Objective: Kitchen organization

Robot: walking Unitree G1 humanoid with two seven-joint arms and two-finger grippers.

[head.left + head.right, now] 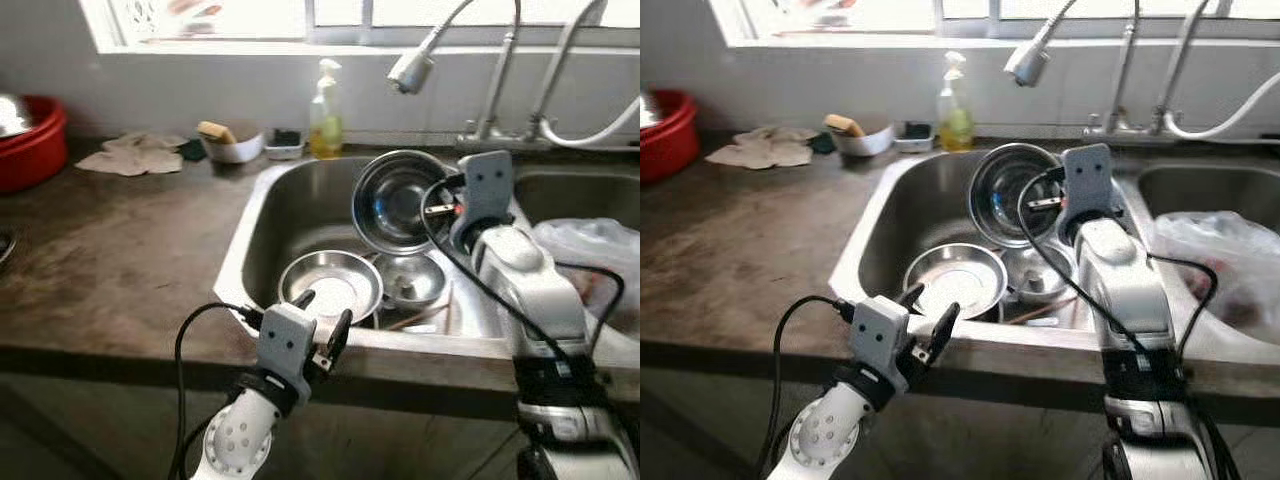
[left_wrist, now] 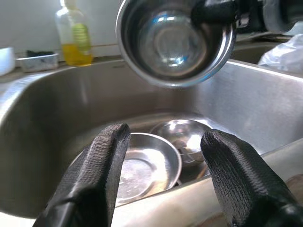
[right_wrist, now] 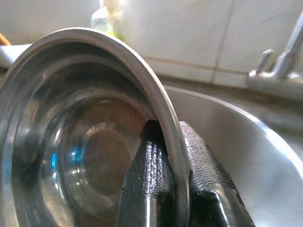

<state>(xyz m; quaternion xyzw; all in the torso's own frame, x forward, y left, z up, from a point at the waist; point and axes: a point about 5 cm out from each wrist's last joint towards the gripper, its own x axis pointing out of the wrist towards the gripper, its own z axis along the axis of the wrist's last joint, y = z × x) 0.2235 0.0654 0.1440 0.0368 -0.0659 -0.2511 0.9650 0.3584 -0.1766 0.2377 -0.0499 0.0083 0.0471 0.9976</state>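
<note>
1. Dark worn countertop [image 1: 120,260] ran under a bright window, with a steel double sink [image 1: 262,235] set into it and a pull-down faucet head [image 1: 410,72] hanging above.
2. We saw the right gripper [image 3: 173,156] clenched on the rim of a steel bowl [image 1: 398,200], one finger inside the wall and one outside, the bowl held tilted on edge above the left basin with its hollow facing us.
3. Below it, at 6 o'clock from the bowl, a shallow steel plate [image 1: 332,285] lay on the basin floor with a smaller steel bowl [image 1: 412,278] touching it at its 3 o'clock.
4. We saw the left gripper [image 1: 322,325] hover at the sink's front edge, its fingers [image 2: 94,175] spread apart and grasping nothing.
5. At 12 o'clock along the back ledge stood a yellow soap bottle [image 1: 325,110]; any label on it was too blurred for us to read.
6. At its 9 o'clock sat a white dish with a sponge [image 1: 230,142], a crumpled cloth [image 1: 135,155], and a red basin [image 1: 35,140] cut off by the frame.
7. A plastic bag [image 1: 590,250] filled the right basin; we could not make out its contents.
</note>
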